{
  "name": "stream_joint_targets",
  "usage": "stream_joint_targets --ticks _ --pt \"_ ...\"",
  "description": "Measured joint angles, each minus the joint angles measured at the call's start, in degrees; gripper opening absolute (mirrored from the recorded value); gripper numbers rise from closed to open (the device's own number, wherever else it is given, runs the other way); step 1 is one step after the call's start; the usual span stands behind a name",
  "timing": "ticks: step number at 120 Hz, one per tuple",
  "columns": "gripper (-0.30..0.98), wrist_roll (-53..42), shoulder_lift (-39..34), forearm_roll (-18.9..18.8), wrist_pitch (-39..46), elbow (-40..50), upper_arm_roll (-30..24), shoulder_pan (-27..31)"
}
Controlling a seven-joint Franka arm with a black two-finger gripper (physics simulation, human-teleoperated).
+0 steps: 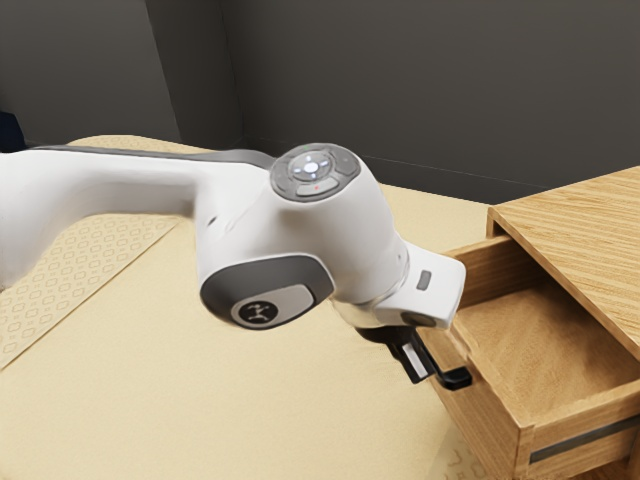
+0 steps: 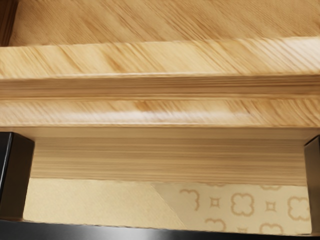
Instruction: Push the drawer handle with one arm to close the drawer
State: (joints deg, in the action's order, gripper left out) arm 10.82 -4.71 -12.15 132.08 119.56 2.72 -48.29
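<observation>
The light-brown wooden drawer (image 1: 502, 398) stands open; closing toward exterior view's two o'clock remains. Black metal gripper (image 1: 419, 374): its opening I cannot tell.

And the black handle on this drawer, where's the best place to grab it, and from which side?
I'd take the handle at the middle of its long bar, coming from in front of the drawer. Its end posts hold the bar off the wood, so there should be room to close around it, away from the corners.
</observation>
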Motion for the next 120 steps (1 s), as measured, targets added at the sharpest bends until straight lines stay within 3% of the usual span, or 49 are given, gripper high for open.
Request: stream_joint_targets --ticks 120 --pt "-0.1 -6.3 21.4 0.2 -2.7 -27.8 -3.3 2.6"
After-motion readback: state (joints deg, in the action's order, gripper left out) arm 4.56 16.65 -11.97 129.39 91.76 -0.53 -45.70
